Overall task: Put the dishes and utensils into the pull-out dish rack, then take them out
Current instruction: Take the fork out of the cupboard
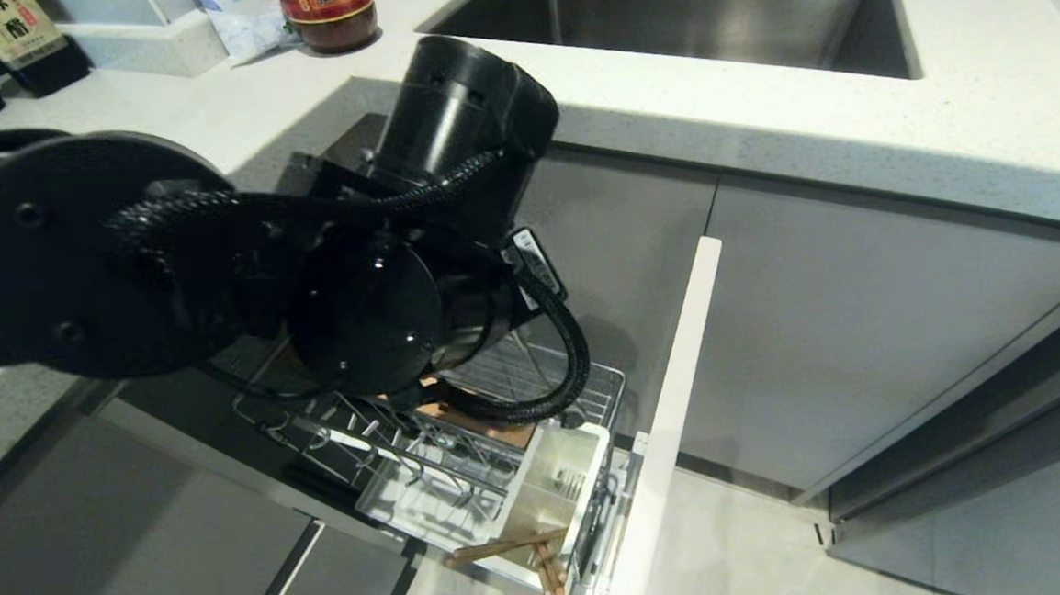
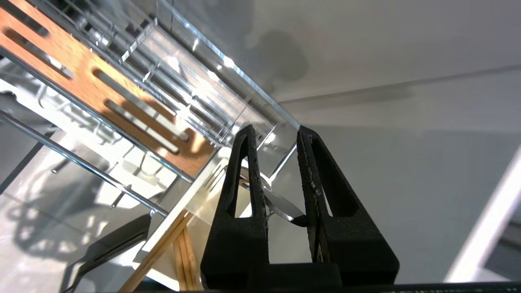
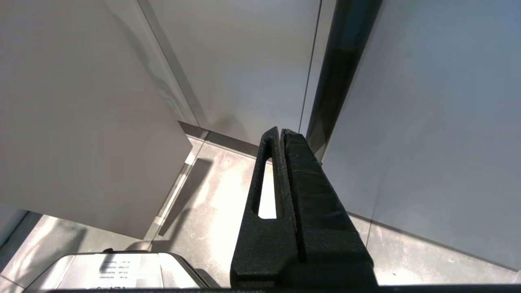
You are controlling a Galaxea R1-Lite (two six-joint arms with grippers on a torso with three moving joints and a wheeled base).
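The spoon (image 2: 276, 199) is being gripped by its handle in the left gripper (image 2: 276, 179) above the white cup (image 1: 556, 494) at the front of the pulled-out rack (image 1: 466, 449), where the chopsticks (image 1: 518, 551) are already lying; the plate and bowl are not being shown, so whether this is loading or unloading cannot be judged. The rack is being largely hidden by the left arm, the sink (image 1: 706, 11) and bottles (image 1: 328, 11) are being left untouched on the counter, and the right gripper (image 3: 281, 162) is being kept closed and empty beside the cabinet.
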